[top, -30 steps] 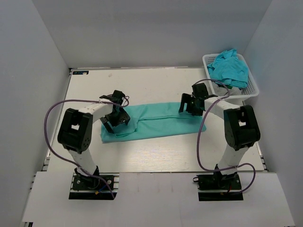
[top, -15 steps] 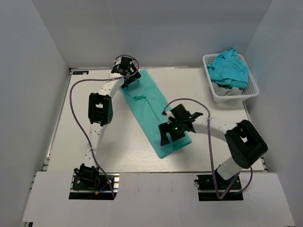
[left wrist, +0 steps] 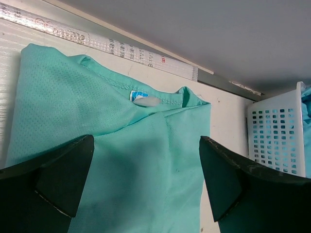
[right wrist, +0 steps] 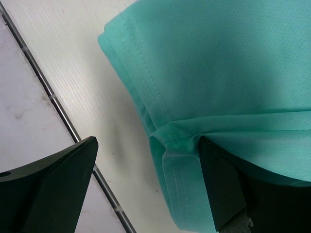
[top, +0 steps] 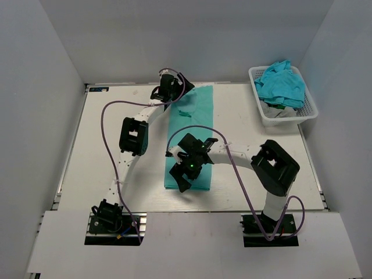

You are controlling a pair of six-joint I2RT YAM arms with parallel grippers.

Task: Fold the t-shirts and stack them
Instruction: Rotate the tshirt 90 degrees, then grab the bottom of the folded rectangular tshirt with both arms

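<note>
Left gripper (left wrist: pixel 146 145): jaws wide apart, empty, above collar (left wrist: pixel 155 99) of folded t-shirt (top: pixel 203 110). Right gripper (right wrist: pixel 148 145): jaws wide apart, empty, above stitched hem (right wrist: pixel 146 97). Fabric: thin teal mesh-knit, long strip lying mid table (top: pixel 87 151). More shirts (top: pixel 282 81) heaped in white basket (top: pixel 308 113)

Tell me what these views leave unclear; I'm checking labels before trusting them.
- Top view: the right end effector covers part of the t-shirt; contact is hidden.
- Left wrist view: the neck label is too small to read.
- Top view: the heap in the basket is bunched; its shirt count cannot be told.
</note>
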